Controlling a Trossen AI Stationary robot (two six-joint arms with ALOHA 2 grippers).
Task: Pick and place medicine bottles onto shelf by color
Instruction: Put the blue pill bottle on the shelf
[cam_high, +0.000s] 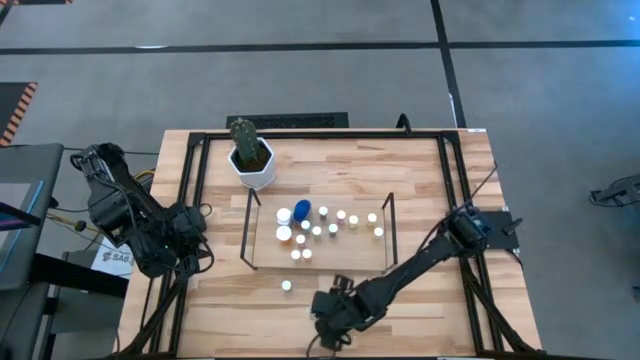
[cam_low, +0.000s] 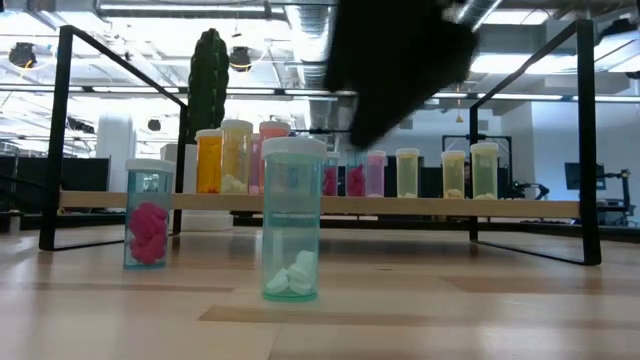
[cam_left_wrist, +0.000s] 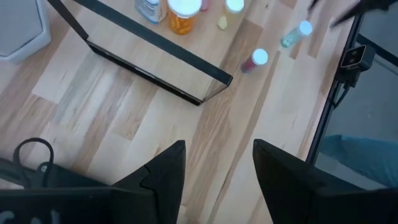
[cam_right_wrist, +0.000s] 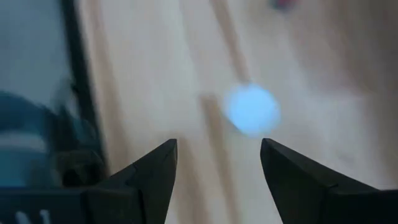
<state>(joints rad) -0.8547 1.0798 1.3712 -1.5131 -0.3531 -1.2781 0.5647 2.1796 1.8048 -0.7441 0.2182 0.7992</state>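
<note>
- High view: the medicine bottles (cam_high: 330, 221) are being shown mostly gathered on the shelf (cam_high: 265, 250), white caps clustered near its middle, with a larger blue-capped bottle (cam_high: 302, 209) among them toward the cactus side.
- One white-capped bottle (cam_high: 287, 286) is being seen standing alone on the table, off the shelf, on its near side.
- In the low view, that teal-tinted bottle with white pills (cam_low: 293, 220) is being shown upright in front of the shelf, and a second clear bottle with pink pills (cam_low: 149, 214) is standing beside it, apart from it.
- Behind them, orange, yellow, pink and pale bottles are being seen lined up along the shelf board.
- The right gripper (cam_high: 330, 305) is being held low over the table's near edge, close to the lone bottle but not touching it.
- In the right wrist view, the right gripper (cam_right_wrist: 219, 171) is being shown with jaws spread wide and nothing between them; a blurred white cap (cam_right_wrist: 251, 109) is lying just ahead of the gap.
- The left gripper (cam_high: 182, 247) is being parked at the table's left edge, well apart from the shelf.
- In the left wrist view, its fingers (cam_left_wrist: 166, 171) are being held partly apart, with only bare wood showing between them.
- A white hexagonal pot (cam_high: 254, 166) with a cactus (cam_high: 245, 140) is standing just beyond the shelf's far left corner.
- Everything is resting on the black-framed wooden table (cam_high: 420, 190).
</note>
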